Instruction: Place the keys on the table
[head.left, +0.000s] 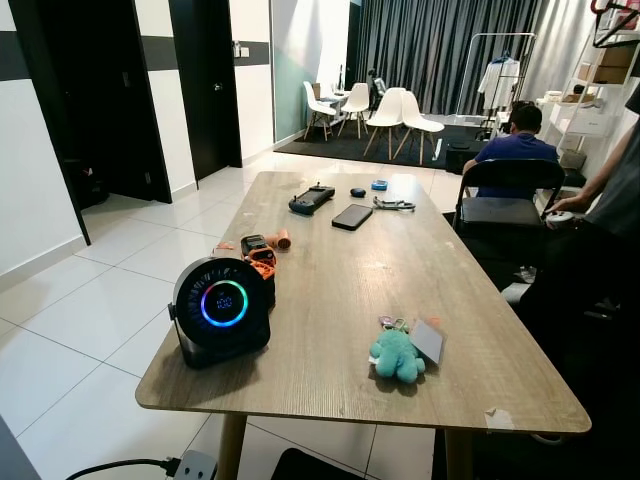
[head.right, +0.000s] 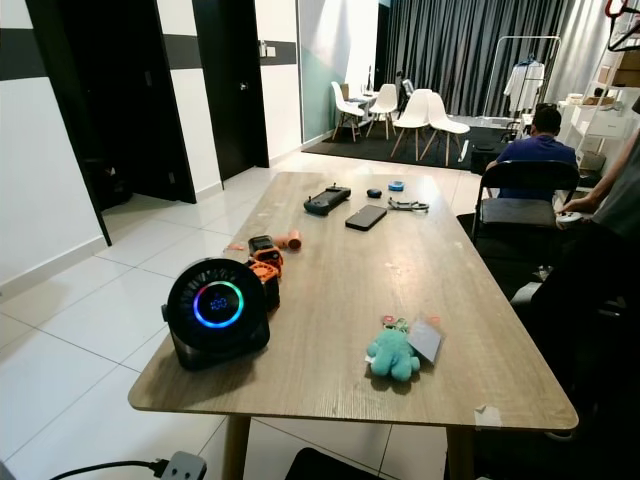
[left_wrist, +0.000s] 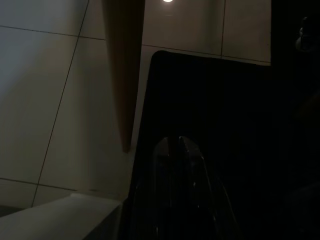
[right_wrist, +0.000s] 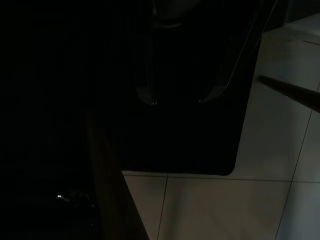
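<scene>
The keys (head.left: 398, 350), a small bunch with a teal plush toy and a grey tag, lie on the wooden table (head.left: 340, 290) near its front edge, right of centre. Nothing touches them. In the dark left wrist view my left gripper (left_wrist: 180, 150) hangs low over a black mat (left_wrist: 210, 100) beside a table leg (left_wrist: 125, 75). The right wrist view is dark too: my right gripper (right_wrist: 176, 102) hangs open over the black mat (right_wrist: 190, 145), with nothing between its fingertips.
A round black fan (head.left: 222, 310) with a glowing ring stands at the table's front left, an orange-black tool (head.left: 258, 252) behind it. A phone (head.left: 352, 216) and controller (head.left: 312, 199) lie farther back. One person sits on a chair (head.left: 510, 195) at the far right; another stands at the right edge (head.left: 615, 200).
</scene>
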